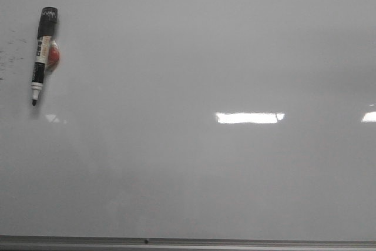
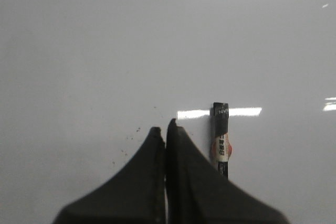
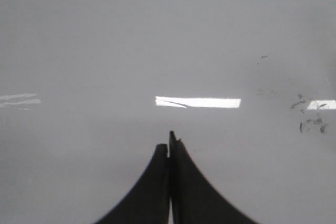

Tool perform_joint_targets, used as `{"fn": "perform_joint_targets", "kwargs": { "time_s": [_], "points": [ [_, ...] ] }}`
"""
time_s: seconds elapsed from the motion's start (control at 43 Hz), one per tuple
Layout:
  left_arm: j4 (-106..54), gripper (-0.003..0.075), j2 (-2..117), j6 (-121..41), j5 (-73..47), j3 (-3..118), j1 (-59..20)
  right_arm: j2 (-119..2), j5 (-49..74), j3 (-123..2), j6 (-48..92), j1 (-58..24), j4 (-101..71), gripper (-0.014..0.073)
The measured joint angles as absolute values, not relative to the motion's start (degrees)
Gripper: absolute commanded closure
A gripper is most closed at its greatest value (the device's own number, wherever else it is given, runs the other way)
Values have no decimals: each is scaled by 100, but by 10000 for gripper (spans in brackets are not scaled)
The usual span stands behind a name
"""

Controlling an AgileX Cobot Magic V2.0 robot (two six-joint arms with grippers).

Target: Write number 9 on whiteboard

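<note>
marker (image 1: 42, 54) lies flat on the whiteboard (image 1: 235, 174), just beside the left end effector (image 2: 166, 129). looks light, stiff and smooth, likely to roll; grip mid-barrel. both end effectors closed and empty, right (image 3: 169, 146) well apart. no 9 drawn yet. front view shows the bare tip; left wrist only the cap end.

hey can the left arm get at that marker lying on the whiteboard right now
Probably yes. The marker lies on the whiteboard, just beside the left gripper; nothing lies between them, though its fingers are shut and must open first.
</note>
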State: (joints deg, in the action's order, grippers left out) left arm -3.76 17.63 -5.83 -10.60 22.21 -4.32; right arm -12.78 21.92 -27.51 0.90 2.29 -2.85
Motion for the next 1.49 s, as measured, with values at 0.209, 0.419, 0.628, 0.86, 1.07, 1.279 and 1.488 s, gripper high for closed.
{"fn": "perform_joint_targets", "kwargs": {
  "time_s": [0.209, 0.419, 0.628, 0.86, 1.07, 1.279, 1.488],
  "points": [
    [-407, 603, 1909, -583, -1210, 2244, -432, -1376, 2281, -2773, 90, 229, -285, 382],
    [-450, 181, 1909, -583, -1233, 2244, -432, -1376, 2294, -2773, 90, 229, -285, 5],
    [-463, 132, 1909, -583, -1276, 2244, -432, -1376, 2294, -2773, 90, 229, -285, -7],
    [-483, 132, 2078, -583, -1280, 2244, -432, -1376, 2294, -2773, 90, 229, -285, -7],
    [-483, 132, 3176, -583, -1315, 2411, -846, -1376, 2294, -2773, 90, 229, -285, -7],
    [-483, 132, 4703, -583, -1188, 2759, -1573, -1376, 2294, -2773, 90, 229, -285, -7],
    [-486, 132, 6353, -583, -213, 2996, -1791, -1376, 2294, -2773, 90, 229, -285, -7]
  ]
}}
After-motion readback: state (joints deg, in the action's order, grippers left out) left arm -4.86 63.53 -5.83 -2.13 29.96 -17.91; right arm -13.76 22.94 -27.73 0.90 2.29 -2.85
